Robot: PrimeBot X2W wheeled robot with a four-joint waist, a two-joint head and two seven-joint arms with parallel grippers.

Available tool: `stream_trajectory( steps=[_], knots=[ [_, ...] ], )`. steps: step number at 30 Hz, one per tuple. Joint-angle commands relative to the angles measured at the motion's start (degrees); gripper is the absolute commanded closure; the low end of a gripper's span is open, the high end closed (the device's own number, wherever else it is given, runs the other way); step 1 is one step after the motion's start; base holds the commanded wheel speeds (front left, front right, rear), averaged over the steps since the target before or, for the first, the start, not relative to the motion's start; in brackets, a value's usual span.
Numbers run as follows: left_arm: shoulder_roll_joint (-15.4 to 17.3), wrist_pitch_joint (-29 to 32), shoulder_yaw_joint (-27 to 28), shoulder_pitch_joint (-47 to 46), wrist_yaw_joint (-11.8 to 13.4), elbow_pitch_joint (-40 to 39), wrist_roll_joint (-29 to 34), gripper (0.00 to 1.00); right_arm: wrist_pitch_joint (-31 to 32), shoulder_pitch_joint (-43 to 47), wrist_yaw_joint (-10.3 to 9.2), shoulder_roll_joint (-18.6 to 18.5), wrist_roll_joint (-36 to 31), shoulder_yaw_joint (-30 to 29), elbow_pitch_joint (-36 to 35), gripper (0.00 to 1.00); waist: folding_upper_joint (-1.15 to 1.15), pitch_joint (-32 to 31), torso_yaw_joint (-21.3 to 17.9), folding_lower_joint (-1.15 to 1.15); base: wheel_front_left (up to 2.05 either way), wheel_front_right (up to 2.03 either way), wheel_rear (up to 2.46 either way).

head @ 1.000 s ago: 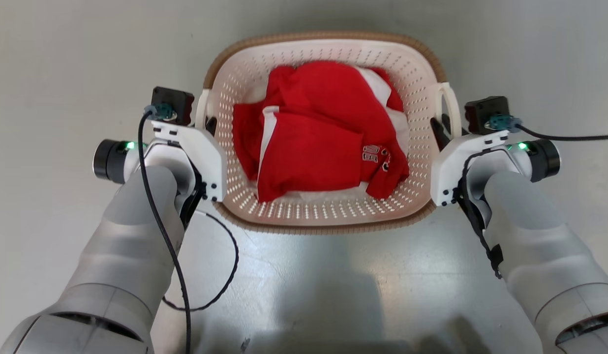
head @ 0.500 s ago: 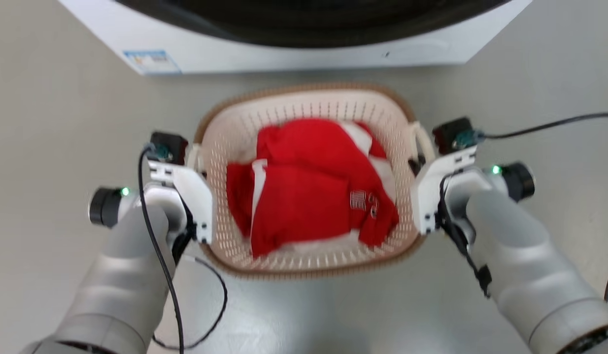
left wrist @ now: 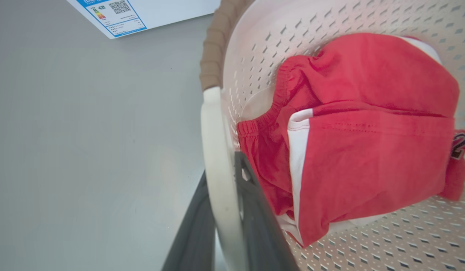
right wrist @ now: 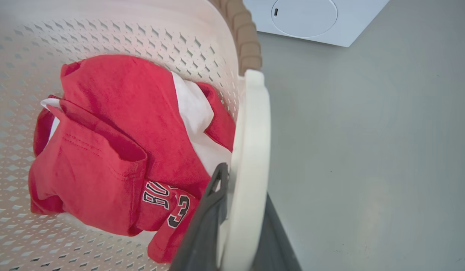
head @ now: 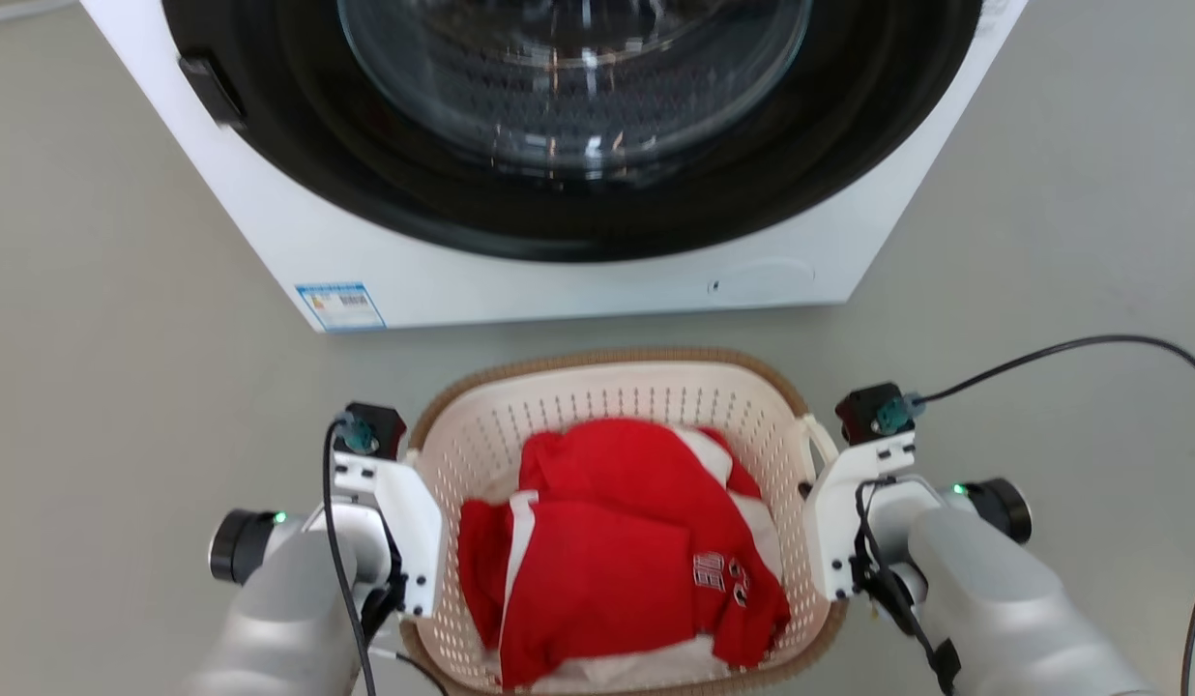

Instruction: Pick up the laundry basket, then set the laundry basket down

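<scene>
- The laundry basket (head: 597, 401) sits between the two arms, just in front of the washing machine (head: 559, 275). It is held from both sides so the load stays level.
- The left jaws are closed thin on the basket's left handle (left wrist: 217, 162), with one dark finger (left wrist: 195, 233) outside the white loop and the other inside it.
- The right jaws pinch the right handle (right wrist: 251, 150) the same way, a mirrored grip that should stop the basket swinging.
- I can't tell whether its base is clear of the floor (head: 124, 338).
- The basket is cream plastic with rounded corners, its walls pierced with small slots, under a ribbed brown rim that looks woven.
- A soft red garment (head: 617, 541) with white trim lies crumpled inside.
- The machine is smooth white, with a dark ring round its glass door (head: 573, 77).
</scene>
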Motion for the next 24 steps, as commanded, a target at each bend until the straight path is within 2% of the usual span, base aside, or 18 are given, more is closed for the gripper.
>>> stream_trajectory(
  steps=[1,10,24],
  knots=[
    [1.4,0.08,-0.21,0.17,-0.33,-1.76,-0.09,1.0,0.84,1.48,0.96,1.34,0.47,2.11,-0.64,1.0,0.0,-3.75,-0.09,0.0,0.0,0.0,0.0],
    [2.12,1.83,-3.82,3.11,-0.34,-3.67,-2.8,1.0,1.48,3.54,0.96,1.34,5.52,4.88,-1.24,1.0,0.0,-9.51,-0.12,0.0,0.0,0.0,0.0],
    [2.73,6.07,-8.48,5.39,-0.34,-6.16,-7.8,1.0,2.36,3.92,0.96,1.34,9.43,8.81,0.07,1.0,0.0,-13.51,0.44,0.0,0.0,0.0,0.0]
  ],
)
